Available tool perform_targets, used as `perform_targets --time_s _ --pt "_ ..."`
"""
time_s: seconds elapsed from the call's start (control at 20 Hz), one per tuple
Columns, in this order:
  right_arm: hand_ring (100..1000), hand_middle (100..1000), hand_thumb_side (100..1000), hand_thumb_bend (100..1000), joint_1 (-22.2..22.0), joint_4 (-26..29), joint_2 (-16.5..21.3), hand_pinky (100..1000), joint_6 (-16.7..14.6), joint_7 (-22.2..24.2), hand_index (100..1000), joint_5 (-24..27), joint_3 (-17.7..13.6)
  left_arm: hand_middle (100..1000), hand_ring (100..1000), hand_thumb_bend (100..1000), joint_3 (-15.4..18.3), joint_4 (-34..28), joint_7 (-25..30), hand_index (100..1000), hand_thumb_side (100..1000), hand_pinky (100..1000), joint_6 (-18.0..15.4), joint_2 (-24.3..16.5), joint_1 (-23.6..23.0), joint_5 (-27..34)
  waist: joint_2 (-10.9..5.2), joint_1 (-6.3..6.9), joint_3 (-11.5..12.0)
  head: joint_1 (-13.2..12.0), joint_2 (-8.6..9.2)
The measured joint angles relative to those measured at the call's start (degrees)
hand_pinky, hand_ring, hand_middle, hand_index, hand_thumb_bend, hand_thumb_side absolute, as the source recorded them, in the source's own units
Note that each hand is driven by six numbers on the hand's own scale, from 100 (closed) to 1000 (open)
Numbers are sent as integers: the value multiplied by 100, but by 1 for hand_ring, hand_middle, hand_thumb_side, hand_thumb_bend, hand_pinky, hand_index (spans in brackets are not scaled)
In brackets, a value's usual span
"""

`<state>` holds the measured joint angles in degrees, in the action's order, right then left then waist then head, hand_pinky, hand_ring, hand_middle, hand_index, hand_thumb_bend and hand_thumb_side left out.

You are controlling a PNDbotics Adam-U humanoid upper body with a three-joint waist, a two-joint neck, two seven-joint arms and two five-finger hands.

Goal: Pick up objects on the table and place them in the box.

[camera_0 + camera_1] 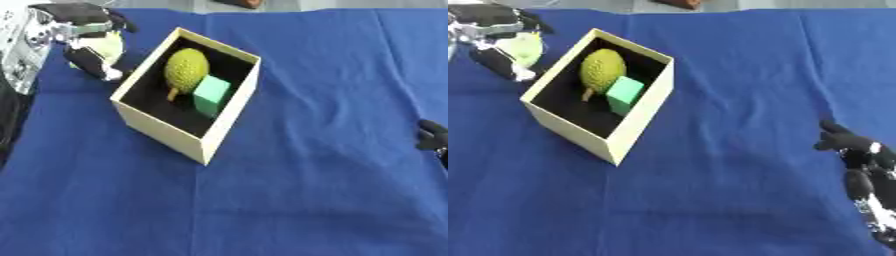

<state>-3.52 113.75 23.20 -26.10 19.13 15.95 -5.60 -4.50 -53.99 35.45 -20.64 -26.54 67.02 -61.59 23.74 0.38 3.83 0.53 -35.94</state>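
So the left hand (87,42) has its fingers open around a pale yellow-green object (105,46), up at about 10 o'clock on the blue counter (332,150), just beside the box's (166,131) far-left wall. The box opening sits toward 4 o'clock from that hand, so I'd guess a short carry over the rim. Already inside: a bumpy green fruit (186,68) and a green block (211,95), touching. Right hand (859,150) is idle at 4 o'clock, fingers relaxed, well apart from everything.
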Motion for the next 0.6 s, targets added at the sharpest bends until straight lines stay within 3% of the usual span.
perform_targets --time_s 0.2,0.3,0.6 --pt "1000 685 512 100 2 0 -45 1000 65 -17 812 -30 0 876 967 427 96 8 -145 982 377 1000 119 -11 9 -33 9 12 14 0 19" --pt "1000 684 510 100 4 0 -45 1000 89 -9 811 -38 0 877 969 436 122 -23 -217 985 380 1000 238 -17 10 -134 11 14 20 0 19" --pt "1000 683 509 100 4 0 -62 1000 121 24 810 -78 1 871 962 335 208 -23 -417 986 328 1000 567 -73 7 -305 15 -22 33 6 20"
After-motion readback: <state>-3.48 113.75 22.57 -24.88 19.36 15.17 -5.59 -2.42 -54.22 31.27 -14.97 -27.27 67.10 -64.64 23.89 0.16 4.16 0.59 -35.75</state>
